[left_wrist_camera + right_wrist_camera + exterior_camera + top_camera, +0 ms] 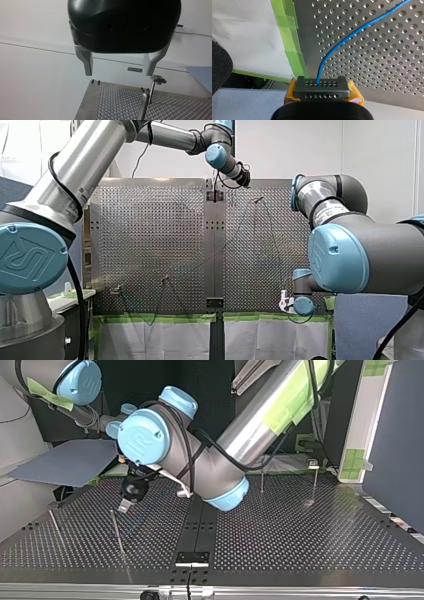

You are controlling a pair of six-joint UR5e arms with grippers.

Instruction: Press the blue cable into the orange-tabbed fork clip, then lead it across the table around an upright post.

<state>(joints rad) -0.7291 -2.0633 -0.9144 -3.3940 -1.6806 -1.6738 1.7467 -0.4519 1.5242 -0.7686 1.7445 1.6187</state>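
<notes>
The blue cable (342,41) runs over the perforated table (387,75) and ends in a dark holed block (321,87). My right gripper (322,93) is shut on that block, its yellow pads (355,93) on either side. In the front view my right gripper (286,302) sits at the table's near right edge. My left gripper (119,74) hangs above the far middle of the table, open, with nothing between its metal fingers (86,62). An upright post with a clip head (157,80) stands just ahead of one finger. I cannot make out the orange-tabbed clip.
Several thin upright posts stand on the table, such as a post (118,532) near my left gripper (123,506) and a post (313,477) at the top view's right. Green tape (294,55) lines the table's edge. A dark centre strip (200,525) splits the plates.
</notes>
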